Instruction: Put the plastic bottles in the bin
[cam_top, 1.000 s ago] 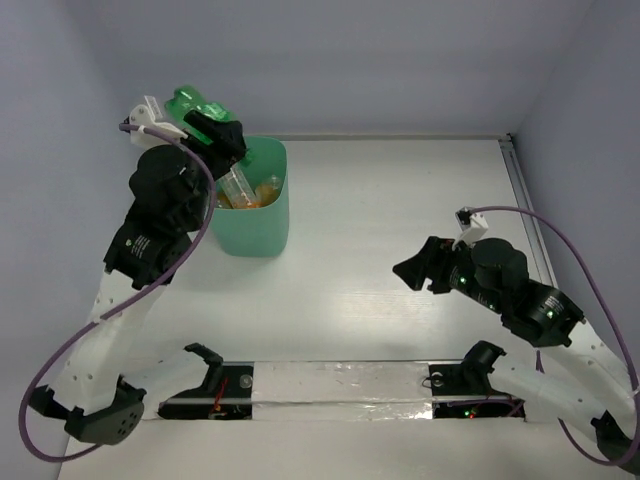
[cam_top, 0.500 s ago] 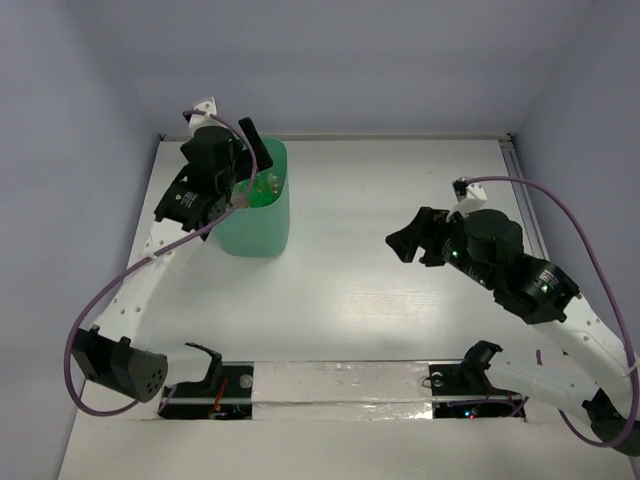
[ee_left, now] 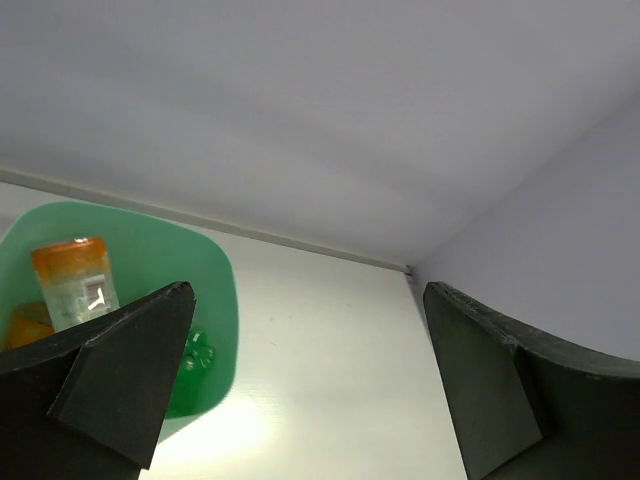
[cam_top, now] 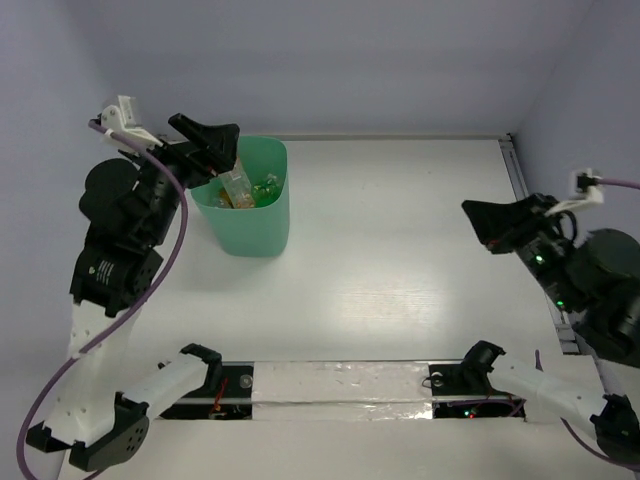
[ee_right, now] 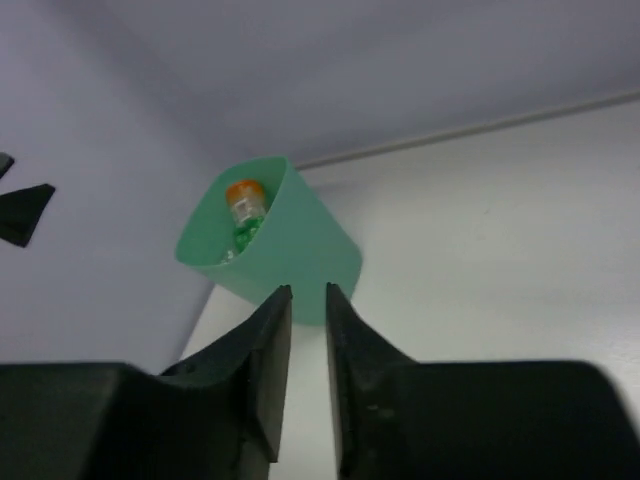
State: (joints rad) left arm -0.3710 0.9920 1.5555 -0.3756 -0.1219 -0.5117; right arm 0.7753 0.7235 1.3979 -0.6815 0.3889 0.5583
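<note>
The mint-green bin (cam_top: 258, 228) stands at the far left of the table. Inside it I see a clear, orange-topped bottle (cam_top: 238, 188) standing tall and the bright green bottle (cam_top: 266, 187) beside it; other bottles are hidden deeper. My left gripper (cam_top: 210, 138) hovers over the bin's left rim, open and empty. In the left wrist view its gripper (ee_left: 308, 295) frames bare table, with the bin (ee_left: 218, 275), orange-topped bottle (ee_left: 75, 282) and green bottle (ee_left: 196, 352) at left. My right gripper (cam_top: 482, 218) is shut and empty, raised at the right. It (ee_right: 308, 290) looks toward the bin (ee_right: 300, 250).
White walls close in the table at the back and left. A metal rail (cam_top: 516, 170) runs along the right edge. A taped strip (cam_top: 330, 385) lies across the near edge between the arm bases.
The green bottle left my left gripper and now lies in the bin. The left gripper opened and drew back to the left. The right arm swung out to the right edge.
</note>
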